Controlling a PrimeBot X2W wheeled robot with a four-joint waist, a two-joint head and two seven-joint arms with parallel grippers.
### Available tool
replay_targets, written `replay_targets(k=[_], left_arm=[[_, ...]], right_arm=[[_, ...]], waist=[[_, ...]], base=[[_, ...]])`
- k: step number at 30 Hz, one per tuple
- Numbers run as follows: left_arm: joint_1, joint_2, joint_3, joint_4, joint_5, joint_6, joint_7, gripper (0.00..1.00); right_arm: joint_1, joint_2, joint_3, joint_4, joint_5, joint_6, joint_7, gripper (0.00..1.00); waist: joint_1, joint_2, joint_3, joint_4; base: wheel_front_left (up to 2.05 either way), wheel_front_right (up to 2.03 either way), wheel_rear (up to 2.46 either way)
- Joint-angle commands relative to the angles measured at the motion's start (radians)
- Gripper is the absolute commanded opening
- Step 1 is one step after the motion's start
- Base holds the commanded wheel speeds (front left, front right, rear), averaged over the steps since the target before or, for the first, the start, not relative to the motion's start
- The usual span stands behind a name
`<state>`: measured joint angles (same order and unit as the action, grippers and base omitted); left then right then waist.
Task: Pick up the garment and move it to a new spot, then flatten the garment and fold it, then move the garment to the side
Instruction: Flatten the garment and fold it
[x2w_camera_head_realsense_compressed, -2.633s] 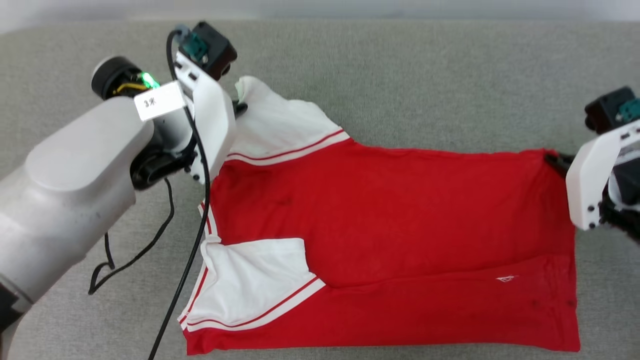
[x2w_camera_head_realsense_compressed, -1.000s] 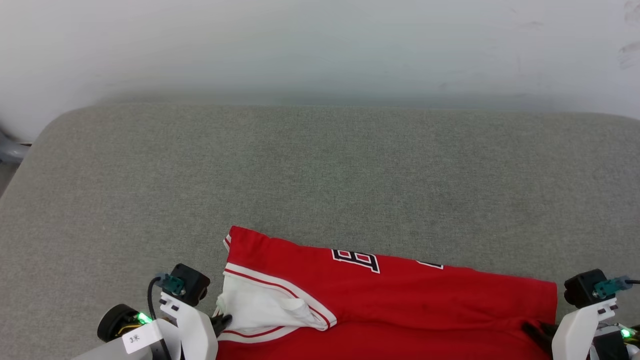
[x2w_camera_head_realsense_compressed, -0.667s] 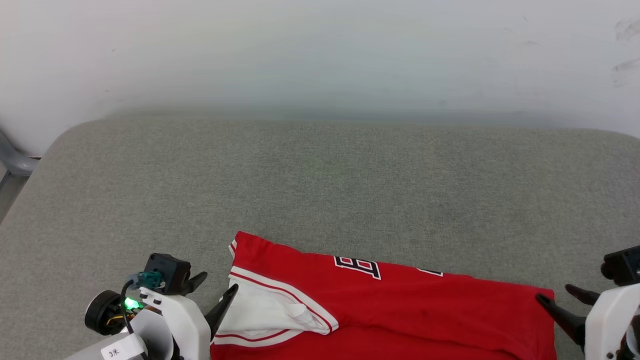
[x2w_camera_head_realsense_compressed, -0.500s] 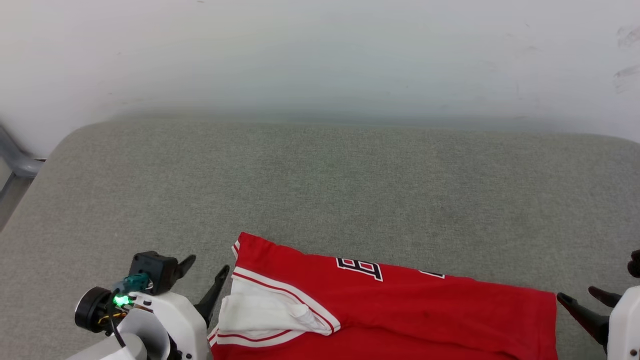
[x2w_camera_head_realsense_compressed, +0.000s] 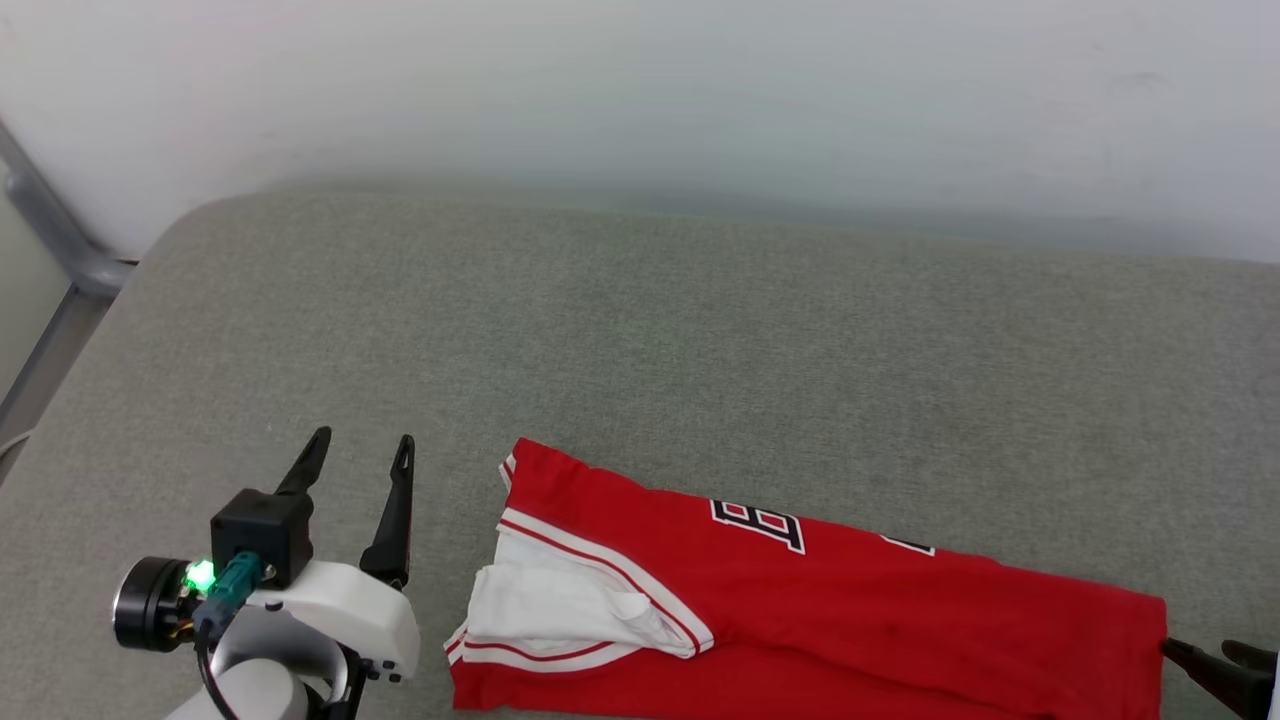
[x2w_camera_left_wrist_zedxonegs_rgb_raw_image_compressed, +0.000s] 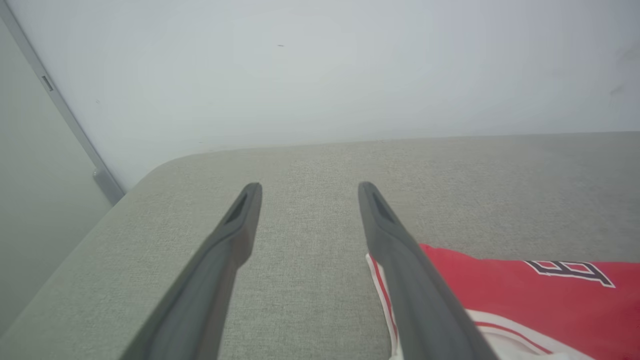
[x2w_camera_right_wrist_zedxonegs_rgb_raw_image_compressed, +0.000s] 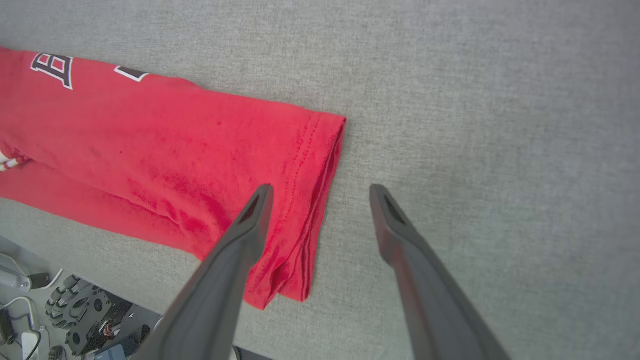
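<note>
The garment (x2w_camera_head_realsense_compressed: 850, 620) is a red T-shirt folded into a long strip along the near edge of the grey cushioned surface. A white sleeve (x2w_camera_head_realsense_compressed: 560, 610) lies on its left end, and part of the black lettering (x2w_camera_head_realsense_compressed: 757, 525) shows along the far fold. My left gripper (x2w_camera_head_realsense_compressed: 362, 437) stands open just left of the sleeve end, apart from the cloth, with nothing between its fingers (x2w_camera_left_wrist_zedxonegs_rgb_raw_image_compressed: 400, 260). My right gripper (x2w_camera_head_realsense_compressed: 1200, 648) is open at the hem end. In the right wrist view one of its fingers (x2w_camera_right_wrist_zedxonegs_rgb_raw_image_compressed: 240, 240) hangs over the hem (x2w_camera_right_wrist_zedxonegs_rgb_raw_image_compressed: 320, 190) of the garment (x2w_camera_right_wrist_zedxonegs_rgb_raw_image_compressed: 175, 145), gripping nothing.
The grey cushioned surface (x2w_camera_head_realsense_compressed: 700, 350) stretches far beyond the garment up to a white wall (x2w_camera_head_realsense_compressed: 640, 90). A metal rail (x2w_camera_head_realsense_compressed: 50, 240) runs past its left corner. Below the near edge, in the right wrist view, lie robot base parts and cables (x2w_camera_right_wrist_zedxonegs_rgb_raw_image_compressed: 75, 310).
Both grippers have opened and let go of the garment's two ends, then drawn a little away from it. The garment now lies folded in a strip. The head camera has shifted.
</note>
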<state>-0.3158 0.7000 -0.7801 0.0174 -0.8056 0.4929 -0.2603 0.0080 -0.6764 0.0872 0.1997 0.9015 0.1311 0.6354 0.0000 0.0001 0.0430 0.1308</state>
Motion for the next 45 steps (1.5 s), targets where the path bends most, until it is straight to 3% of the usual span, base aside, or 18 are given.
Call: replay_targets(k=[1, 7, 13, 27, 31, 33, 45], left_arm=[[0.031, -0.014, 0.033, -0.005, 0.039, 0.004, -0.007, 1.0], [0.149, -0.111, 0.215, -0.028, 0.205, -0.001, -0.007, 1.0], [0.248, -0.206, 0.358, -0.038, 0.33, -0.056, -0.006, 1.0], [0.316, -0.422, 0.523, 0.022, 0.544, -0.238, -0.006, 1.0], [0.33, -0.459, 0.553, 0.02, 0.599, -0.265, -0.006, 1.0], [0.334, -0.476, 0.569, 0.019, 0.622, -0.274, -0.006, 1.0], [0.376, -0.538, 0.628, 0.012, 0.706, -0.328, -0.006, 1.0]], right_arm=[[0.012, 0.01, -0.009, 0.011, 0.009, -0.001, 0.005, 1.0], [0.007, 0.038, -0.004, 0.05, 0.014, -0.001, 0.015, 1.0], [-0.012, 0.057, 0.018, 0.082, 0.021, -0.001, 0.008, 1.0], [-0.039, 0.099, 0.181, 0.092, 0.075, 0.001, -0.011, 1.0], [-0.044, 0.083, 0.22, 0.1, 0.07, 0.001, -0.033, 1.0], [-0.05, 0.066, 0.232, 0.11, 0.058, 0.001, -0.056, 0.01], [-0.087, -0.029, 0.217, 0.187, 0.067, -0.002, -0.156, 0.0]], waist=[[0.0, -0.0001, 0.012, 0.014], [0.0, -0.0001, 0.032, 0.035], [0.0, -0.0001, 0.049, 0.049], [0.0, -0.0001, 0.072, 0.065], [0.0, -0.0001, 0.07, 0.063], [0.0, -0.0001, 0.068, 0.061], [0.0, -0.0001, 0.034, 0.044]], base=[[0.0, 0.0, 0.0], [0.0, 0.0, 0.0], [0.0, 0.0, 0.0], [0.0, 0.0, 0.0], [0.0, 0.0, 0.0], [0.0, 0.0, 0.0], [0.0, 0.0, 0.0]])
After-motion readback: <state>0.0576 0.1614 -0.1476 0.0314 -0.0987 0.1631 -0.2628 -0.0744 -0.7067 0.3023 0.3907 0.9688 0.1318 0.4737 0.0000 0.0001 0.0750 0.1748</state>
